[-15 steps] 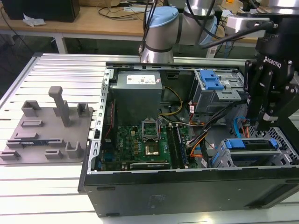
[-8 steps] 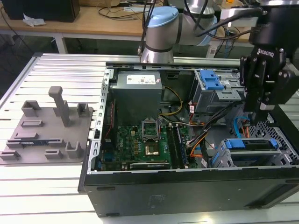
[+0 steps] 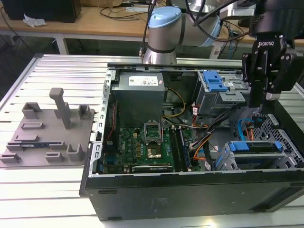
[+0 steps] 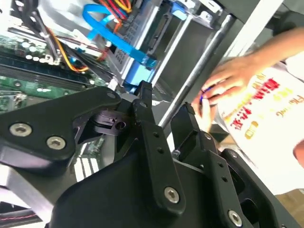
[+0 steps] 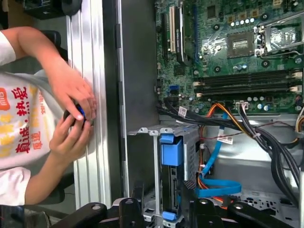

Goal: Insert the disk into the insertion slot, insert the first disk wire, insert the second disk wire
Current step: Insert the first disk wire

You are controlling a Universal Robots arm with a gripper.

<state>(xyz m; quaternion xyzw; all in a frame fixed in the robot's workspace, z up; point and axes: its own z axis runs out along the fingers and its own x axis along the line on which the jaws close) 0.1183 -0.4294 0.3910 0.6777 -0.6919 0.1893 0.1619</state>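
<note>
Slatted aluminium table [image 3: 52, 185] bears an open computer case [image 3: 190, 199] where, above the disk [image 3: 240, 146] seated in the insertion slot [image 3: 266, 164], the gripper [image 4: 165, 102] hovers with fingers [image 4: 147, 123] apart, empty.

Black gripper [image 4: 165, 107], green motherboard [image 3: 147, 142], blue-framed disk [image 3: 251, 147], blue cable [image 5: 213, 187], white shirt [image 5: 23, 156] printed red and yellow.

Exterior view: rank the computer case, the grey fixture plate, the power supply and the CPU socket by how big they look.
1. Computer case, clearly the largest.
2. Grey fixture plate.
3. Power supply, somewhat smaller than the plate.
4. CPU socket, by far the smallest.
</note>
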